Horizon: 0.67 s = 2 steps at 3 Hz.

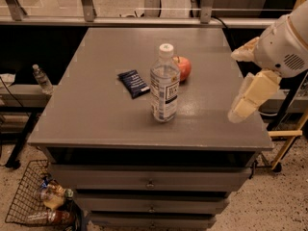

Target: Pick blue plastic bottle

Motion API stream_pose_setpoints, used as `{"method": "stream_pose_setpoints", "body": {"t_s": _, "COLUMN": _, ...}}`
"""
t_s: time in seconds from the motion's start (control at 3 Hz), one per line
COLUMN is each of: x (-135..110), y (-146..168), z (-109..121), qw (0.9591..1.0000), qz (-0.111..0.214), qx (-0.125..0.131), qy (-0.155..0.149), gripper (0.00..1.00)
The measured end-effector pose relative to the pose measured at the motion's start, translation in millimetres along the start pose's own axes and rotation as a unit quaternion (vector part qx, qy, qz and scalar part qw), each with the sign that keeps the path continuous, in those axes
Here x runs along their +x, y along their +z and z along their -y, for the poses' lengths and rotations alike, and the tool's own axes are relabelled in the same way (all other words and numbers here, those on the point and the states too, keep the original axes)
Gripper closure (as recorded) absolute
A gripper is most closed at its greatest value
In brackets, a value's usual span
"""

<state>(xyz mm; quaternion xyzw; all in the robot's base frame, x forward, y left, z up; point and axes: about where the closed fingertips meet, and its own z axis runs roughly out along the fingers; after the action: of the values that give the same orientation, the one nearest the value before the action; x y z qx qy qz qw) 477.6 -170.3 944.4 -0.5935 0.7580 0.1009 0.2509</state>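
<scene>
Grey table (pixel 96 114), and on it stands the blue plastic bottle (pixel 164 83), upright, a little towards the front edge from the middle, its white cap on. A red apple (pixel 183 67) sits just behind it towards the back right corner, near enough that I cannot tell whether they touch. A dark blue snack packet (pixel 134 83) lies flat just to its left, apart from it. The claw (pixel 243 107) hangs over the right edge nearer the front right corner, well apart from the bottle and holding nothing; it is wide open.

The bottle is tall and narrow, so a sideways approach that meets it high, or off centre, would likely tip it towards the packet or off the front edge. A sweep that runs too far back could knock the apple and set it rolling. The smooth clear wall may also slip if it is taken too near the cap.

The bottle looks filled with clear liquid, though the level is hard to read. The 3 drawers (pixel 150 182) under the table top are closed, contents hidden. A wire basket (pixel 29 196) on the floor by the front left corner holds what look like bottles and packets.
</scene>
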Motion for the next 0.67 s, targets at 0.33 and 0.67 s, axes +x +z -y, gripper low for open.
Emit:
{"method": "stream_pose_setpoints", "body": {"t_s": 0.33, "x": -24.3, "y": 29.0, "z": -1.8, "qw": 0.9974, "qz": 0.062, "qx": -0.032, "qy": -0.015, "gripper": 0.0}}
{"method": "stream_pose_setpoints", "body": {"t_s": 0.67, "x": -52.3, "y": 48.4, "z": -0.6, "qw": 0.9903, "qz": 0.121, "qx": -0.059, "qy": -0.036, "gripper": 0.0}}
